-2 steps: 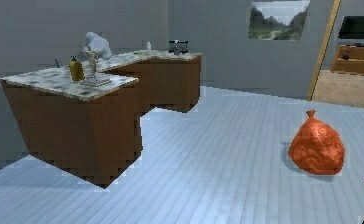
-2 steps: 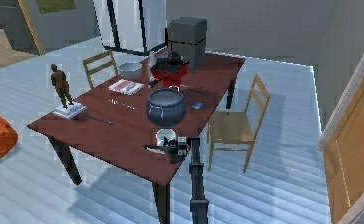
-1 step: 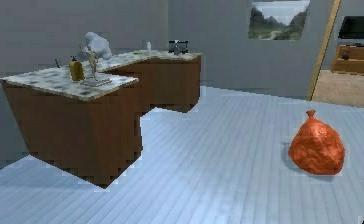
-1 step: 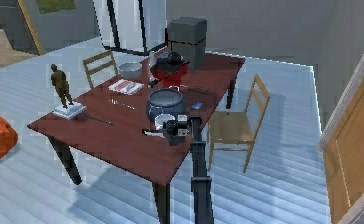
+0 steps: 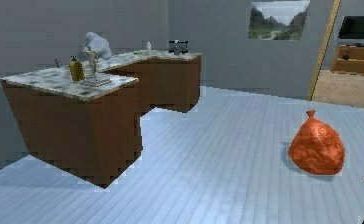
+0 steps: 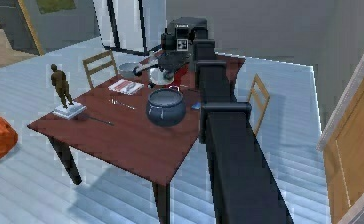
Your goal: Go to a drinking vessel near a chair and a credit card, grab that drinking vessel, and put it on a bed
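The dark arm point(image 6: 225, 130) rises over a dark red table point(image 6: 100, 125) in the arm side view. At its far end, past the white marker squares, the gripper point(image 6: 150, 68) is at the table's far side. Small things on the tabletop lie at and behind it, among them a grey round dish point(image 6: 130, 70) and a red-tinted blob. I cannot tell whether the gripper holds anything. A dark round pot point(image 6: 166, 107) stands on the table just left of the arm. Wooden chairs stand at the far left corner point(image 6: 98, 68) and at the right side point(image 6: 258, 102).
A small brown statue point(image 6: 60, 86) on a pale base and a flat white-and-red item point(image 6: 125, 88) are on the table. An orange bag point(image 5: 316, 144) lies on the blue floor. An L-shaped kitchen counter point(image 5: 80, 100) takes up the forward view's left, and a doorway point(image 5: 352, 50) opens at its right.
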Controlling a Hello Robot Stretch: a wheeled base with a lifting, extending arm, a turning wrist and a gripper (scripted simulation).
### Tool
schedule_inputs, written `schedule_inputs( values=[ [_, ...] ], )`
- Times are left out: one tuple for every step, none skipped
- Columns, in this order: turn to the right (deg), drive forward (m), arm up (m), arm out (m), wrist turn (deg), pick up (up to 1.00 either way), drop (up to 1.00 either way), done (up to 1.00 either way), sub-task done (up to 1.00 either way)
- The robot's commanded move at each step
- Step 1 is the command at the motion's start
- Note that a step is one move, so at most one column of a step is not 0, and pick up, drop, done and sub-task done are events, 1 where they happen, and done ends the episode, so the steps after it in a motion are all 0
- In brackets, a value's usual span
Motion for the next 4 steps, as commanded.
schedule_inputs(
  values=[
    [0.0, 0.0, 0.0, 0.0, -45.0, 0.0, 0.0, 0.0, 0.0],
    [0.0, 0.0, 0.0, 0.0, -45.0, 0.0, 0.0, 0.0, 0.0],
    [0.0, 0.0, 0.0, 0.0, -12.0, 0.0, 0.0, 0.0, 0.0],
    [0.0, 0.0, 0.0, -0.46, 0.0, 0.0, 0.0, 0.0, 0.0]
  ],
)
